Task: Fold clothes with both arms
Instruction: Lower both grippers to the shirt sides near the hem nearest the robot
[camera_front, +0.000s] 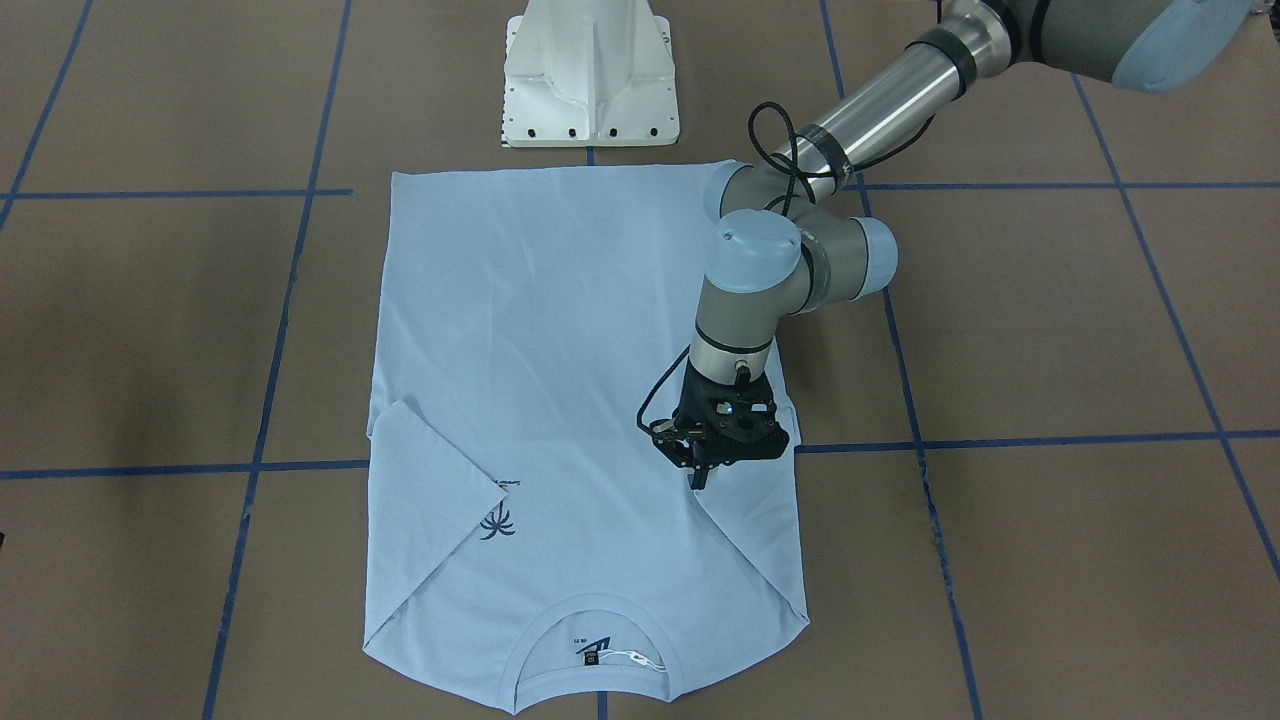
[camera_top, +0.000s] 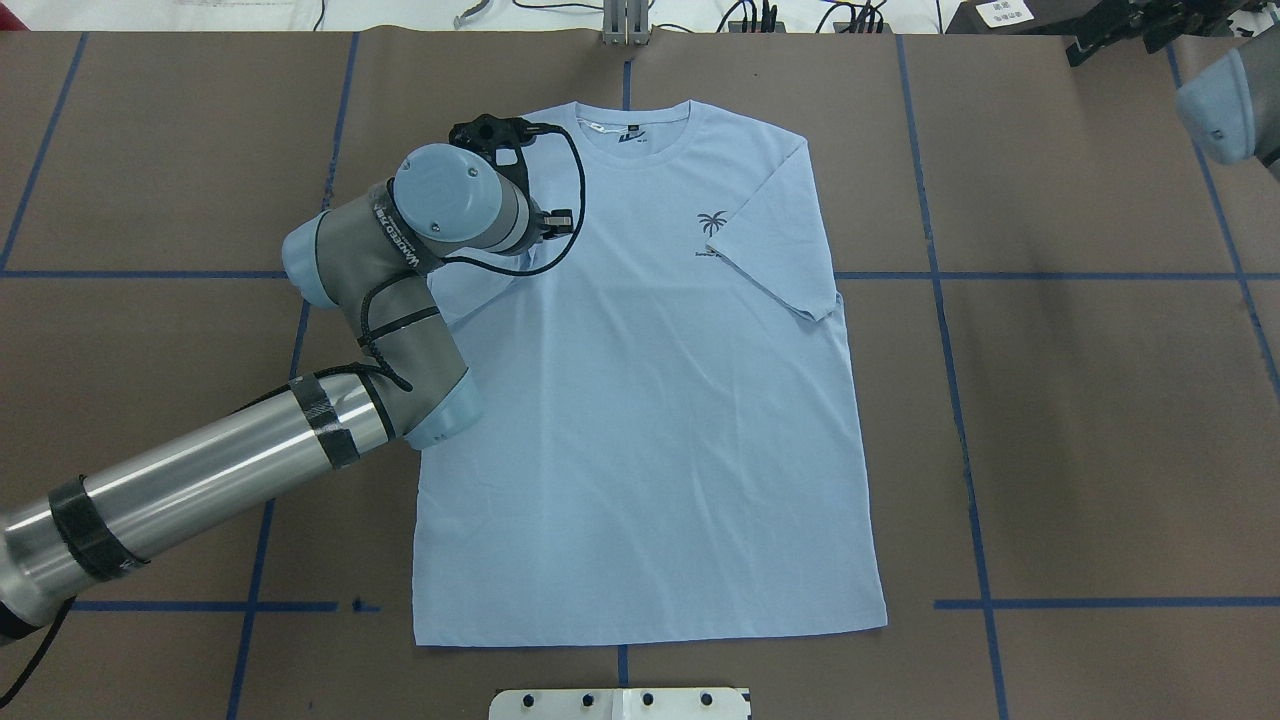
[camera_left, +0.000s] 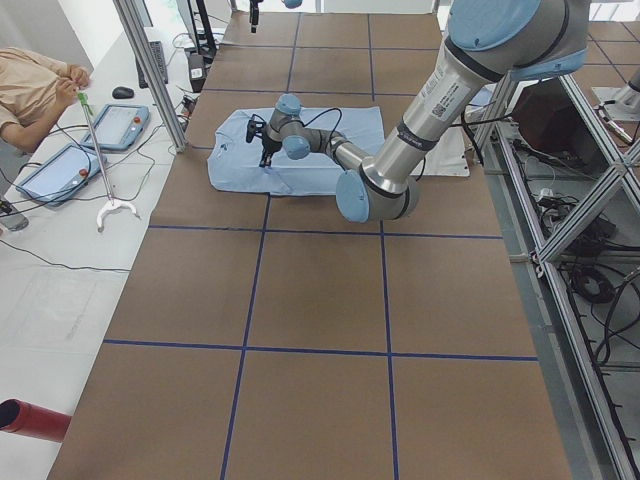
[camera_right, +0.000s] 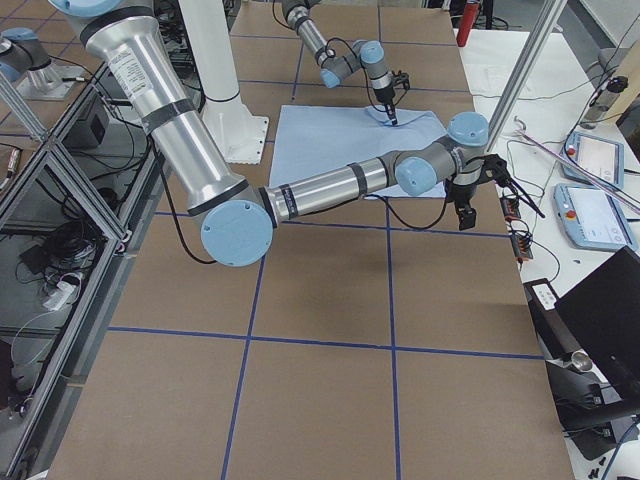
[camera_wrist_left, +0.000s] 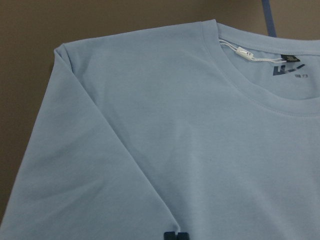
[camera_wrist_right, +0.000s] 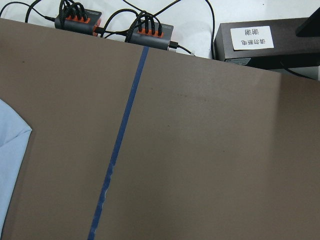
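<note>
T-shirt (camera_top: 650, 400) lies flat and front up on the brown table (camera_top: 1080, 430). We read its long axis as running straight out from the white pedestal (camera_front: 592, 75), with the hem at the pedestal end and the collar (camera_front: 597, 602) at the far end.

The left gripper (camera_front: 701, 478) stands fingertips-down on the shirt, at about chest height, on the side nearest its own arm. Its fingers (camera_wrist_left: 170, 236) are pinched together on the corner of a sleeve (camera_front: 760, 540) that is folded diagonally in over the body — the crease runs from the shoulder right down to the fingertips. Ahead of the gripper, toward the collar, we see the dark neck label (camera_wrist_left: 290, 58) and a white hang tag (camera_wrist_left: 244, 52). Across the chest from it, the other sleeve (camera_top: 780, 262) is also folded in, and its edge covers part of the palm print (camera_top: 712, 224).

Outward from the gripper, and beyond the opposite side of the shirt too, brown surface crossed by blue tape lines (camera_top: 955, 350) stretches well out. The hem stops just short of the pedestal, and the collar lies near the table's far edge.

From overhead, the wrist of the left arm (camera_top: 200, 490) hides the fingertips and the sleeve beneath them. The right gripper (camera_right: 463, 215) hangs well apart from the left one, off the shirt on its far side. The overhead view cuts it off and its own camera shows no fingers — but the right view shows that it is open.
</note>
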